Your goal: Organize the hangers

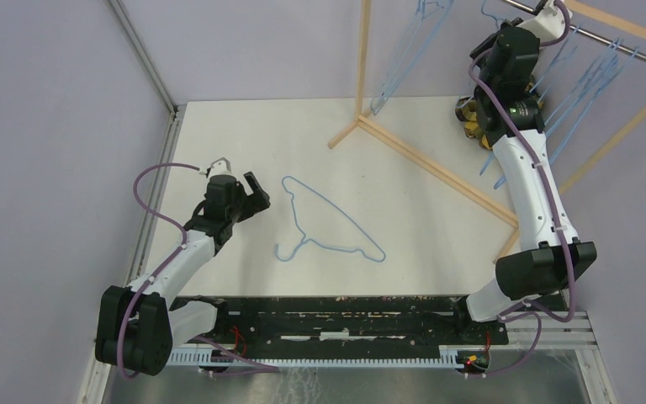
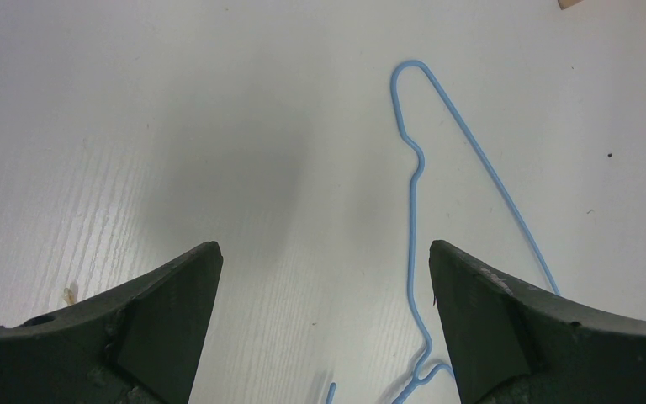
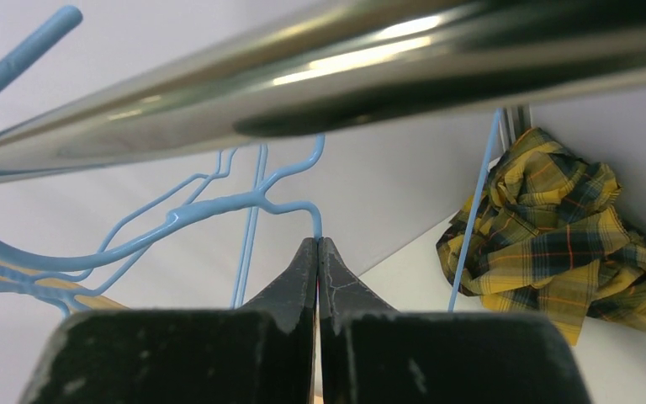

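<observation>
Hanging seems underway: right pincer (image 3: pixel 318 244) pinches hanger (image 3: pixel 219 206) just under rail (image 3: pixel 345 67); left pincer (image 2: pixel 324 248), well apart from rail, gapes wide. Next: release gently.

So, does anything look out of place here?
Yes. One blue hanger lies flat on the table before the open left gripper, while the other hangers hang from the metal rail. A plaid cloth lies crumpled below.

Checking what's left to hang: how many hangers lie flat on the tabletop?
1: the hanger lies flat right of the left gripper. Other hangers hang on the rail; the right arm could hide another.
</observation>
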Available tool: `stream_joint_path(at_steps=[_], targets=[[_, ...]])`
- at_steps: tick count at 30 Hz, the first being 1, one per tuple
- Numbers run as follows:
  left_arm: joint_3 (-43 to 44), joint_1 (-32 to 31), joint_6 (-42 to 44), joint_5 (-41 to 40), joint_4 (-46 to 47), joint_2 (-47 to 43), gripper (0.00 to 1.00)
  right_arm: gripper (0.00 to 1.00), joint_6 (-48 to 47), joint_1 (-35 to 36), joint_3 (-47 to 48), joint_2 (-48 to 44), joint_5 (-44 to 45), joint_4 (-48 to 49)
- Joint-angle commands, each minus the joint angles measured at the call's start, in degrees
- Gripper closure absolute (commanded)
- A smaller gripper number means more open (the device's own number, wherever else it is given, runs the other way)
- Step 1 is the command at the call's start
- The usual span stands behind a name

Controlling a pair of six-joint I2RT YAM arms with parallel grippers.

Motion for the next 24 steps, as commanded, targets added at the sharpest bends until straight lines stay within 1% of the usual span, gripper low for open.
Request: stream_joint_path(at_steps=[1, 10, 11, 16, 17, 21, 24], targets=[[0.6, -0.3, -2.7, 0.0, 3.0, -0.4, 0.00, 0.97, 0.0, -0.5, -1.3, -3.5, 1.7, 0.4], [0.6, -0.5, -2.6, -0.7, 2.8, -0.8, 0.00, 0.96, 0.0, -1.2, -0.1, -4.8, 3.5, -0.9], [0.5, -0.5, -2.5, -0.7, 2.8, -0.8, 0.00, 0.95, 0.3, -1.2, 0.1, -4.7, 3.9, -1.2], [0.5, -0.6, -2.5, -0.6, 2.9, -0.6, 0.00, 0.66, 1.9, -1.2, -0.8, -6.0, 6.3, -2.2], [0.6, -0.6, -2.6, -0.5, 3.0, -0.6, 0.00, 0.62, 2.1, -1.2, -1.5, -6.5, 6.7, -2.0], [0.6, -0.6, -2.6, -0.2, 3.1, -0.1, 0.00, 0.50, 2.0, -1.3, -3.9, -9.4, 6.2, -1.4], [0.6, -0.6, -2.6, -0.4, 3.1, -0.1, 0.00, 0.45, 1.9, -1.2, -3.3, -11.3, 4.2, -3.6]])
